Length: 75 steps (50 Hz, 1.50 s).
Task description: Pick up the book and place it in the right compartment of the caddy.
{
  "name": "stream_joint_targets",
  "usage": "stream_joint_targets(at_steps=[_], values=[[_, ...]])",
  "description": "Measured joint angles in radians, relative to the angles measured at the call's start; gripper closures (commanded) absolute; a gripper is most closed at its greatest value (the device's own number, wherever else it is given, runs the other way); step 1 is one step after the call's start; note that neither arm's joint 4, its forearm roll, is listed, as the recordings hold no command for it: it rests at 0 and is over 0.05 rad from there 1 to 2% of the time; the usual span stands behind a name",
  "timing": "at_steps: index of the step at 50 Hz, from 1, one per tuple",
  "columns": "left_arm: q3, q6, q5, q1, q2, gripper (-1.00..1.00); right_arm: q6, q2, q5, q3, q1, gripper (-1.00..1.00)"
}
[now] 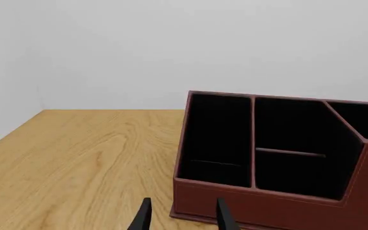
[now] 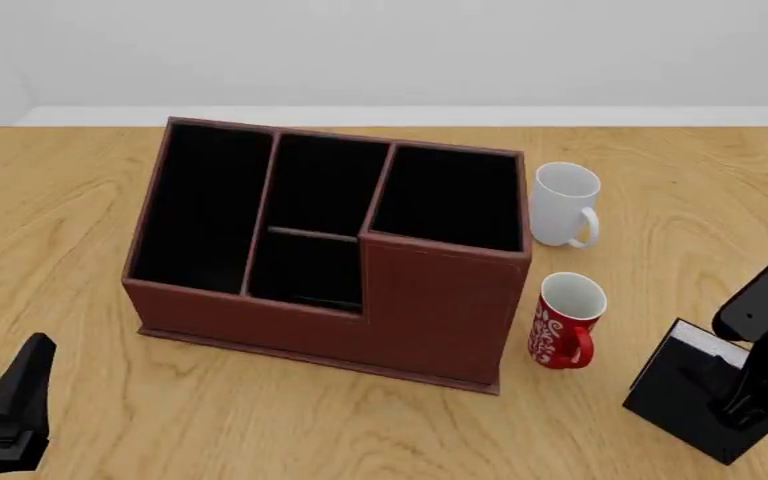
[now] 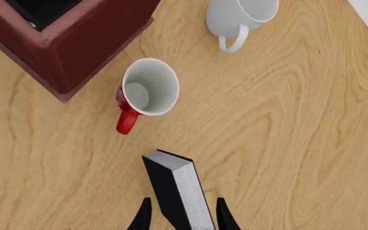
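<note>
The black book [image 2: 678, 385] with white page edges stands upright on the table, right of the red mug. From above, the right wrist view shows the book [image 3: 171, 179] between the fingers of my right gripper [image 3: 184, 218]. That gripper [image 2: 740, 400] is open, with a finger on either side of the book. The reddish-brown caddy [image 2: 424, 310] fills the table's middle, and its right compartment [image 2: 448, 200] has nothing in it. My left gripper [image 2: 21, 380] is open and holds nothing. It hovers near the table's front left, facing the caddy [image 1: 267, 206] from just short of the front wall.
A red mug [image 2: 567, 320] stands just right of the caddy's front corner, between caddy and book. A white mug [image 2: 564, 203] stands behind it, beside the right compartment. In the right wrist view the red mug [image 3: 147, 88] is close ahead of the book.
</note>
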Motion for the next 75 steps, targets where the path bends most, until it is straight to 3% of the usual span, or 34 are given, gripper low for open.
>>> stream_joint_targets(at_steps=[32,59,75], values=[[0.0,0.0,0.0,0.0,0.0,-1.0,-0.039,0.03,-0.038,0.053,-0.069,-1.0],[0.0,0.0,0.0,0.0,0.0,-1.0,-0.106,0.072,-0.099,0.108,-0.156,-1.0],[0.0,0.0,0.0,0.0,0.0,-1.0,-0.105,0.141,-0.169,0.143,-0.15,-1.0]])
